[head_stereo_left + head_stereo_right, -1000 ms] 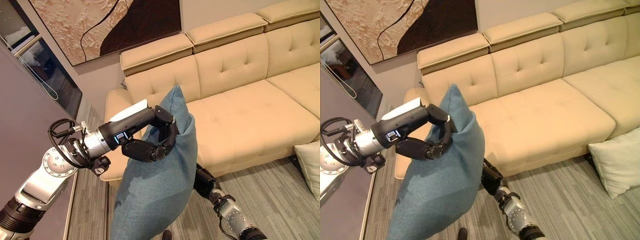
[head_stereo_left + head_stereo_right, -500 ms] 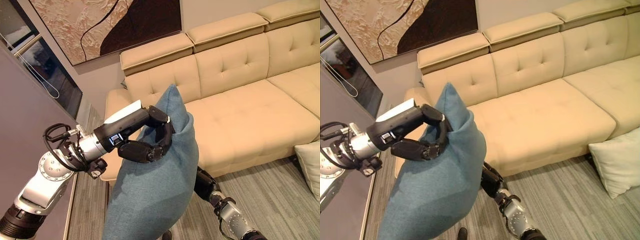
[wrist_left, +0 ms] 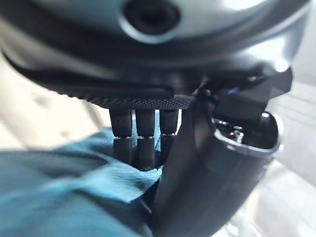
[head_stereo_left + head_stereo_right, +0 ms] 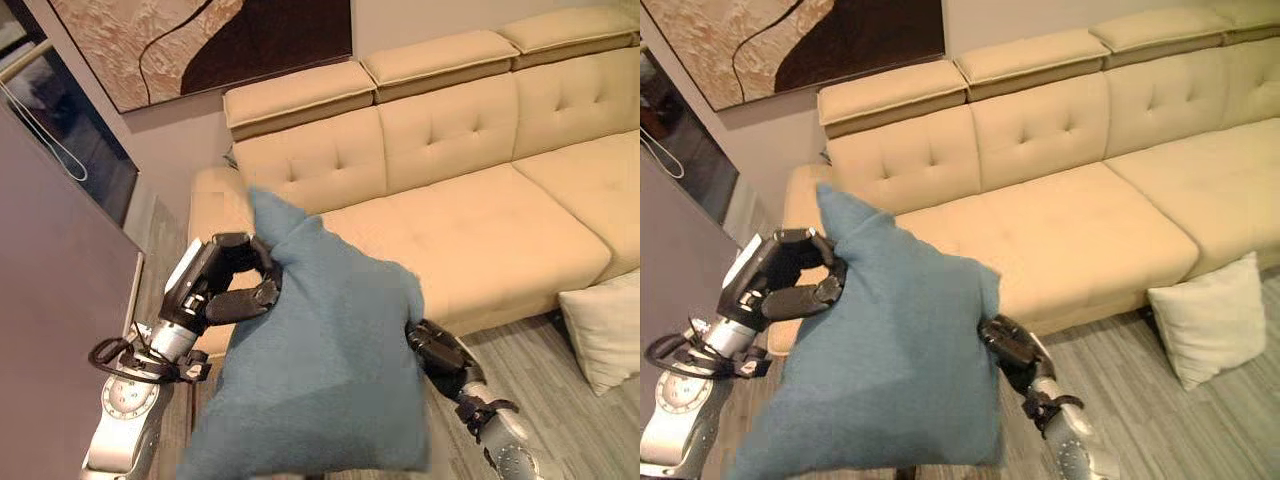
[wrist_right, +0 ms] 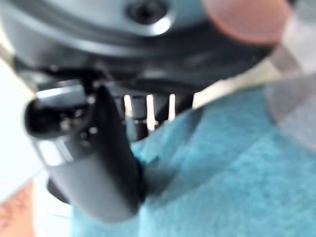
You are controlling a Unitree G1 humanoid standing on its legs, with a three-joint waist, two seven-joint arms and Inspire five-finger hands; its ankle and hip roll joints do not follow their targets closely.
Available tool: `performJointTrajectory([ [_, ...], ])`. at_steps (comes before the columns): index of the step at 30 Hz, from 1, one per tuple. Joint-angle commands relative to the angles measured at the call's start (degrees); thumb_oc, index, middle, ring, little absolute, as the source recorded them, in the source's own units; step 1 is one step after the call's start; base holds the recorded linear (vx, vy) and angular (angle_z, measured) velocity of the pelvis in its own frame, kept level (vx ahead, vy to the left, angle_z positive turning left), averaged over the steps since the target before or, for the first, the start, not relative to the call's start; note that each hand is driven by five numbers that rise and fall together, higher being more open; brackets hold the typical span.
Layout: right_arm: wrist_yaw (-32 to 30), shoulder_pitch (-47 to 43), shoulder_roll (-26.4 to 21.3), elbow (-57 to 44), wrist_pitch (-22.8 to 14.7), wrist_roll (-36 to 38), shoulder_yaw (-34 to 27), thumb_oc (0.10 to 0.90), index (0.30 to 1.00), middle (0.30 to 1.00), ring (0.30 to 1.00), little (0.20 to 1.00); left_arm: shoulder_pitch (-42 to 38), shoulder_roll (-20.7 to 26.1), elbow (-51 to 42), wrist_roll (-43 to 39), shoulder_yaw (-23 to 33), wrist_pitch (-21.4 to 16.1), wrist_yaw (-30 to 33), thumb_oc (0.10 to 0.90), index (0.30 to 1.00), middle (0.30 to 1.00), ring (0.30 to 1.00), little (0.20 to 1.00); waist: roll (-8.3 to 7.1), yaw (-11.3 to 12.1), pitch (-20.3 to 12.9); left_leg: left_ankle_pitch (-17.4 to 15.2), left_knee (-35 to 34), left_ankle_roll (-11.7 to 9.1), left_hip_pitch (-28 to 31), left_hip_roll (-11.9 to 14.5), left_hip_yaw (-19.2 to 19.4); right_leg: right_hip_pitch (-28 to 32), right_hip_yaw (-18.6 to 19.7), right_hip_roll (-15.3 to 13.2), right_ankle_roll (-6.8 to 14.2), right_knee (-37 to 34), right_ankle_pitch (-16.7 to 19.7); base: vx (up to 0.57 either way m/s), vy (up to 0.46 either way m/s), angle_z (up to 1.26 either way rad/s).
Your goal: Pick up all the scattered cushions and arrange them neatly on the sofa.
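I hold a large teal cushion [image 4: 320,370] up in front of me, spread wide between both hands, before the cream sofa [image 4: 460,230]. My left hand [image 4: 235,290] is curled round its upper left corner; the left wrist view shows the fingers [image 3: 143,143] and thumb pinching teal cloth [image 3: 64,187]. My right hand [image 4: 435,350] grips the cushion's right edge, and in the right wrist view its thumb [image 5: 94,158] presses the teal fabric [image 5: 222,177]. A pale cream cushion [image 4: 600,335] leans on the floor against the sofa's front at the right.
The sofa's seat [image 4: 1060,230] lies bare behind the teal cushion. A large painting [image 4: 200,45] hangs on the wall above the sofa's left end. A grey panel [image 4: 60,280] stands close on my left. Striped grey flooring [image 4: 1160,420] runs in front.
The cushion has swung from hanging upright to spread broad and flatter. My left hand moved left with its corner; the right hand now shows gripping the right edge. The camera shifted slightly.
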Motion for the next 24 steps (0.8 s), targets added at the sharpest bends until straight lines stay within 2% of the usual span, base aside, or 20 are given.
performJointTrajectory([
  [1, 1.75, -5.65, 3.11, -15.11, -8.07, -5.18, 0.52, 0.4, 0.3, 0.3, 0.3, 0.3, -2.67, -0.46, -0.83, -0.95, 0.57, -4.73, 2.03, 0.4, 0.3, 0.3, 0.3, 0.3, -3.62, -1.08, -3.66, -2.18, 0.05, -2.34, -0.02, 0.41, 3.55, -0.76, 3.27, -0.57, -0.2, 0.26, -3.12, 0.0, 0.0, 0.0],
  [3, 0.92, -4.95, 2.62, -16.05, -8.27, -7.01, -0.51, 0.4, 0.3, 0.3, 0.3, 0.3, -1.83, -1.52, -0.08, -1.01, 0.59, -4.66, 2.49, 0.4, 0.3, 0.3, 0.3, 0.3, -3.89, -1.14, -3.68, -1.97, 0.05, -2.17, -0.14, 0.47, 3.51, -0.99, 3.38, -0.48, -0.19, 0.26, -2.9, -0.02, -0.008, -0.02],
  [5, -0.16, -3.83, 2.48, -17.38, -8.72, -9.43, -2.09, 0.4, 0.3, 0.3, 0.3, 0.3, -0.13, -3.68, 1.48, -1.61, 0.18, -4.17, 3.25, 0.4, 0.3, 0.3, 0.3, 0.3, -4.88, -1.27, -3.21, -2.13, 0.21, -1.85, 0.3, 1.06, 3.76, -1.44, 4.03, -0.1, -0.23, 0.26, -2.85, -0.04, -0.031, -0.03],
  [8, -0.57, -3.69, 2.54, -17.55, -9.04, -10.04, -2.51, 0.4, 0.3, 0.3, 0.3, 0.3, 0.16, -4.33, 2.59, -2.03, -0.4, -3.98, 3.58, 0.4, 0.3, 0.3, 0.3, 0.3, -5.7, -0.97, -2.49, -2.87, 1.71, -1.53, 0.3, 1.1, 3.94, -1.41, 4.8, -0.04, -0.35, 0.26, -2.58, -0.03, -0.029, -0.08],
  [9, -1.41, -4.02, 2.44, -17.62, -9.7, -10.98, -2.89, 0.4, 0.3, 0.3, 0.3, 0.3, 0.17, -4.84, 3.71, -2.54, -1.03, -3.81, 4.2, 0.4, 0.3, 0.3, 0.3, 0.3, -6.68, -0.87, -1.45, -4.19, 5.3, -1.28, -0.91, 1.23, 3.93, -1.18, 5.39, -0.15, -0.66, 0.26, -2.33, -0.07, -0.05, -0.13],
  [11, -2.3, -4.05, 2.4, -18.16, -10.34, -11.98, -3.5, 0.4, 0.3, 0.3, 0.3, 0.3, -0.11, -4.95, 4.65, -2.74, -1.88, -3.98, 4.83, 0.4, 0.3, 0.3, 0.3, 0.3, -7.47, -0.79, -0.31, -5.34, 9.42, -1.49, -2.73, 1.1, 4.1, -0.67, 5.38, -0.34, -1.02, 0.26, -2.39, -0.06, -0.028, -0.14],
  [13, -3.42, -4.42, 2.12, -18.38, -10.55, -13.1, -3.52, 0.4, 0.3, 0.3, 0.3, 0.3, -0.48, -5.22, 5.54, -2.83, -2.63, -4.03, 5.9, 0.4, 0.3, 0.3, 0.3, 0.3, -7.96, -0.47, 0.89, -5.12, 14.16, -1.87, -4.97, -0.22, 3.01, -0.33, 5.57, -0.66, -1.4, 0.43, -2.26, -0.06, 0.028, -0.07],
  [14, -3.89, -4.74, 1.93, -18.34, -10.62, -13.76, -3.42, 0.4, 0.3, 0.3, 0.3, 0.3, -0.69, -5.2, 5.8, -2.63, -2.88, -4.21, 6.58, 0.4, 0.3, 0.3, 0.3, 0.3, -8.21, -0.04, 1.33, -5.23, 15.6, -1.8, -6.16, -1.71, 1.86, -0.29, 5.7, -0.86, -1.4, 0.48, -2.14, -0.04, 0.039, 0.02],
  [16, -4.48, -5.12, 1.75, -18.18, -10.96, -15.22, -3.56, 0.4, 0.3, 0.3, 0.3, 0.3, -0.72, -5.52, 6.51, -2.82, -3.52, -4.27, 7.22, 0.4, 0.3, 0.3, 0.3, 0.3, -8.98, 0.07, 1.43, -6.84, 15.43, -0.83, -7.75, -4.07, 1.46, -0.21, 5.54, -1.39, -1.28, 0.56, -1.92, -0.01, 0.021, 0.0],
  [17, -4.51, -5.12, 1.78, -18.18, -10.97, -15.27, -3.56, 0.4, 0.3, 0.3, 0.3, 0.3, -0.75, -5.51, 6.53, -2.81, -3.54, -4.28, 7.23, 0.4, 0.3, 0.3, 0.3, 0.3, -9.04, 0.05, 1.39, -6.85, 15.45, -0.77, -7.8, -4.16, 1.47, -0.23, 5.53, -1.47, -1.23, 0.57, -1.94, 0.03, 0.074, 0.02],
  [18, -5.68, -5.19, 1.67, -17.82, -11.49, -17.22, -3.64, 0.4, 0.3, 0.3, 0.3, 0.3, -0.69, -5.61, 6.9, -2.75, -3.96, -4.17, 7.79, 0.4, 0.3, 0.3, 0.3, 0.3, -9.34, 0.48, 1.31, -6.79, 15.06, 0.51, -9.66, -5.73, 3.0, -0.25, 5.37, -1.63, -0.91, 0.67, -1.64, 0.03, 0.104, 0.08],
  [19, -6.14, -5.44, 1.68, -17.56, -11.61, -18.32, -3.35, 0.4, 0.3, 0.3, 0.3, 0.3, -0.32, -5.77, 6.89, -2.89, -4.03, -4.07, 7.79, 0.4, 0.3, 0.3, 0.3, 0.3, -9.21, 0.82, 1.11, -7.04, 13.7, 1.08, -8.84, -5.76, 3.26, -0.65, 5.94, -1.25, -0.76, 1.06, -1.65, 0.09, 0.204, 0.05],
  [20, -6.47, -5.66, 1.83, -16.94, -11.74, -19.9, -2.57, 0.4, 0.3, 0.3, 0.3, 0.3, 1.15, -6.05, 7.02, -2.82, -3.9, -4.2, 8.23, 0.4, 0.3, 0.3, 0.3, 0.3, -9.31, 1.6, 0.7, -7.71, 11.46, 2.48, -6.2, -7.09, 1.62, -1.09, 6.87, -0.8, -0.48, 2.1, -2.02, 0.11, 0.187, -0.15],
  [21, -6.36, -5.66, 2.06, -16.55, -11.54, -20.21, -2.27, 0.4, 0.3, 0.3, 0.3, 0.3, 1.67, -5.85, 7.24, -3.05, -3.95, -4.14, 8.26, 0.4, 0.3, 0.3, 0.3, 0.3, -9.46, 1.76, 0.65, -7.74, 10.67, 2.68, -5.26, -7.3, 1.04, -1.24, 6.97, -0.79, -0.45, 3.51, -2.47, 0.13, 0.187, -0.35],
  [24, -6.25, -5.9, 3.69, -15.42, -11.18, -21.18, -1.08, 0.4, 0.3, 0.3, 0.3, 0.3, 2.92, -5.1, 7.66, -2.1, -3.34, -3.77, 8.88, 0.4, 0.3, 0.3, 0.3, 0.3, -9.35, 2.85, 1.13, -8.72, 8.38, 4.75, -1.59, -6.7, 1.84, -3.21, 7.73, -1.73, 0.67, 11.42, -3.98, 0.08, 0.151, -0.29],
])
